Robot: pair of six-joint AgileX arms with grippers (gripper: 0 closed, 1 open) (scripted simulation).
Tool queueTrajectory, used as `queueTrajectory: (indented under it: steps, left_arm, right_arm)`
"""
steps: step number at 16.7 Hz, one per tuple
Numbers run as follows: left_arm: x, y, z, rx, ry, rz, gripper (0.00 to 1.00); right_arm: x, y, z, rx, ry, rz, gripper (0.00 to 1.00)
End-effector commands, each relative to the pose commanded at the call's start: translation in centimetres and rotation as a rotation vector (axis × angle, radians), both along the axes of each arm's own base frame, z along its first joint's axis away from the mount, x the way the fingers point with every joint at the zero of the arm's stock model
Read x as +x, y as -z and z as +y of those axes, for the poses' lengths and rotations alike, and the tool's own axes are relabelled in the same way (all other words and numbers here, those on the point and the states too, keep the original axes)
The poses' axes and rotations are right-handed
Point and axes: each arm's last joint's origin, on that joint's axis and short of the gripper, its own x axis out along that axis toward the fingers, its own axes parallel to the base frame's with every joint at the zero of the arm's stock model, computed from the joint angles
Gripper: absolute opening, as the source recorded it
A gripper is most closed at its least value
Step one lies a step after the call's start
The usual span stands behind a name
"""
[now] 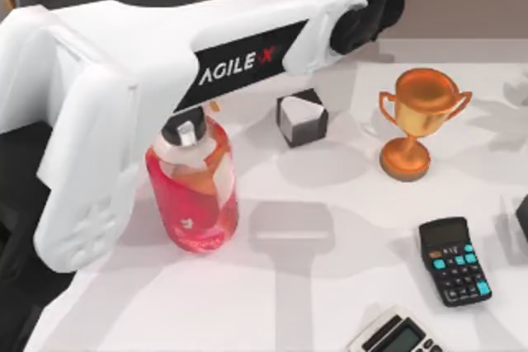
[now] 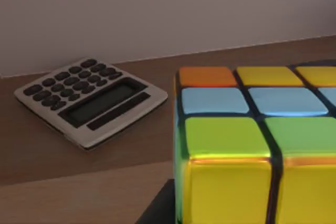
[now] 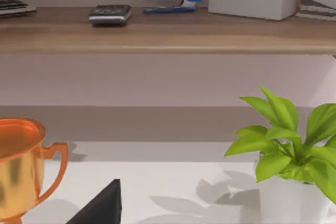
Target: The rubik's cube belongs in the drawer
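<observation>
Rubik's cube point(image 2: 252, 145) in left gripper above wooden shelf point(image 2: 79, 166), near grey calculator point(image 2: 89, 100).

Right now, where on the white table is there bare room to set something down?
Free: the front strip between the red spray bottle and the black calculator. Crowded: the back, where the black and white cube and copper trophy stand under the left arm.
</observation>
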Motion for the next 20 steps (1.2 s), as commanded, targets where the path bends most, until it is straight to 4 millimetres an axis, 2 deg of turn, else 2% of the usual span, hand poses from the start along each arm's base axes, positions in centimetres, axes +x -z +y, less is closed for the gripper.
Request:
queueTrajectory:
  steps: [5, 8, 10, 14, 17, 20]
  left_arm:
    - [-1.2, -3.6, 3.7, 0.16, 0.113, 0.307, 0.0]
    - [-1.6, -5.5, 7.4, 0.247, 0.156, 0.519, 0.0]
    - [-1.4, -6.7, 10.6, 0.284, 0.165, 0.655, 0.0]
    - [0.5, -8.1, 19.0, 0.305, 0.108, 0.895, 0.0]
    - [2.7, -8.1, 27.1, 0.281, 0.014, 1.036, 0.0]
    - [4.2, -7.3, 35.7, 0.24, -0.088, 1.14, 0.0]
  right_arm:
    - [0.0, 0.0, 0.0, 0.0, 0.0, 0.0, 1.0]
    - [0.0, 0.0, 0.0, 0.0, 0.0, 0.0, 1.0]
    - [0.0, 0.0, 0.0, 0.0, 0.0, 0.0, 1.0]
    - [0.0, 0.0, 0.0, 0.0, 0.0, 0.0, 1.0]
    - [0.0, 0.0, 0.0, 0.0, 0.0, 0.0, 1.0]
    - [0.0, 0.0, 0.0, 0.0, 0.0, 0.0, 1.0]
